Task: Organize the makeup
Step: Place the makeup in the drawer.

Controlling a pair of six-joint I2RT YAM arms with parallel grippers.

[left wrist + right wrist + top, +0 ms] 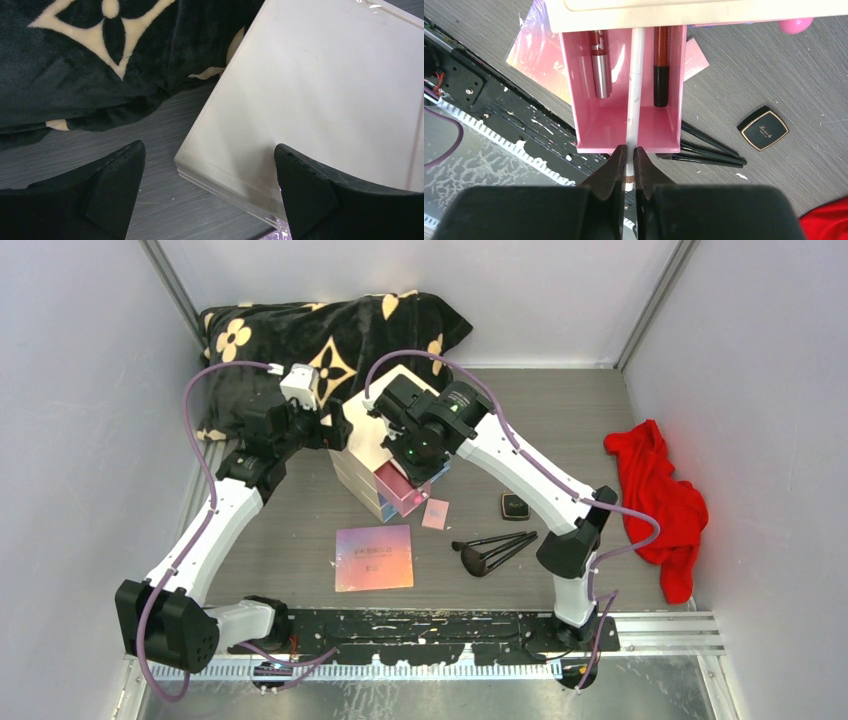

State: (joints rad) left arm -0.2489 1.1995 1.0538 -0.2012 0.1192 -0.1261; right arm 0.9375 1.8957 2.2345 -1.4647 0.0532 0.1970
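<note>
Though a red-and-silver tube [599, 55] and a brown-and-black stick [661, 65] already lie in the pulled-out pink drawer [599, 125], most of the makeup sits outside it, so I judge the job under halfway. By the blanket [75, 65], the left hand [207, 150] gapes wide across a corner of the box [320, 90], holding nothing. The right hand [630, 150] pinches a white stick [635, 90] lying along the drawer's middle. Toward the surface's front edge wait the palette [373, 558], pink compact [435, 513], brushes [495, 548] and black compact [515, 506].
</note>
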